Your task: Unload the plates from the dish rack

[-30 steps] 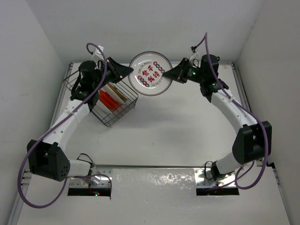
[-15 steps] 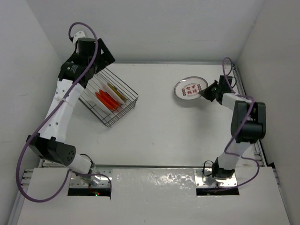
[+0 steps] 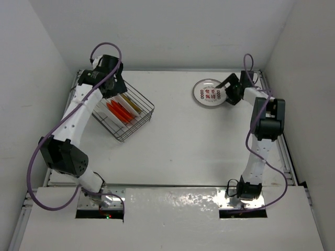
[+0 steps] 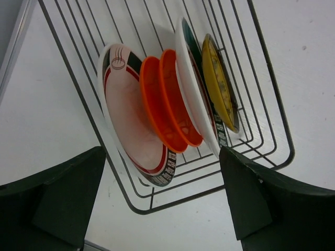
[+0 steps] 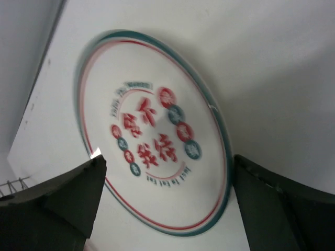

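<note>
Printed plate (image 3: 208,93) just released at far right; 5 plates (image 4: 172,104) remain in the dish rack (image 3: 149,112).
Right gripper (image 3: 227,89) now spread wide over it; left gripper (image 4: 162,151), also wide and empty, hangs above the dish rack at far left.

Black rack (image 3: 133,128); two orange plates (image 4: 167,104); patterned yellow plate (image 4: 220,83); white plate (image 4: 131,120) banded red and black; lone plate (image 5: 152,130) white, red characters, teal rim.
</note>
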Action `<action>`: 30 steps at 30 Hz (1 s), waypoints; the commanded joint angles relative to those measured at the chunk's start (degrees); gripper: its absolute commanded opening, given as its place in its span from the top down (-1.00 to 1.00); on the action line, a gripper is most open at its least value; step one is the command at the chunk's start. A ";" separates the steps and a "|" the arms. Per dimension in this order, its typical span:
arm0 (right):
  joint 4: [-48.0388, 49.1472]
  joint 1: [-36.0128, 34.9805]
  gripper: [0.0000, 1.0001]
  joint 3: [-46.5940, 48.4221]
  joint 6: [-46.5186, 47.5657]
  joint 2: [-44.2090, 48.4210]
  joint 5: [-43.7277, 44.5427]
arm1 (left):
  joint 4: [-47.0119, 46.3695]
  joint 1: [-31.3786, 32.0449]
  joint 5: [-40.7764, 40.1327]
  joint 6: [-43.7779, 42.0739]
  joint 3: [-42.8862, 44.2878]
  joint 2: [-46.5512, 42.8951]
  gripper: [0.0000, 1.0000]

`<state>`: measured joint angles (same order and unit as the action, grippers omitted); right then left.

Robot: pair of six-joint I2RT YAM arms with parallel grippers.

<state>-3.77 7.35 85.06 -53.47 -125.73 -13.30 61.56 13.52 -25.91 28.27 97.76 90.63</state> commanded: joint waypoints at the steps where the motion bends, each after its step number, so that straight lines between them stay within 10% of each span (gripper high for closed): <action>1: -22.45 -1.11 -0.98 11.15 4.51 -1.01 10.45 | 0.66 -0.16 -1.42 -0.33 0.24 -0.19 -0.71; 4: -37.52 -1.64 -0.98 14.53 6.18 3.71 20.05 | 1.72 -0.16 -2.91 0.64 -0.37 1.21 -0.58; 10: -31.30 -3.83 -0.98 -7.60 8.55 23.04 22.01 | 3.39 -0.07 -6.78 3.54 -1.51 2.53 -0.27; 21: -33.41 -10.87 -0.98 -9.82 15.33 28.44 18.75 | 4.01 -0.07 -9.51 5.74 -5.11 5.88 0.07; 27: -33.41 -11.75 -0.98 -9.30 15.50 28.17 17.70 | 3.65 -0.07 -10.30 6.44 -6.44 4.38 0.98; 30: -34.20 -11.84 -0.98 -8.42 15.59 28.00 17.78 | 4.18 -0.07 -11.26 6.27 -5.04 3.50 1.00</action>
<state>-37.63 -4.16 74.87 -38.76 -98.94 4.73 65.82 13.32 -37.71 35.20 91.35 97.01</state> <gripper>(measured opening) 0.986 0.053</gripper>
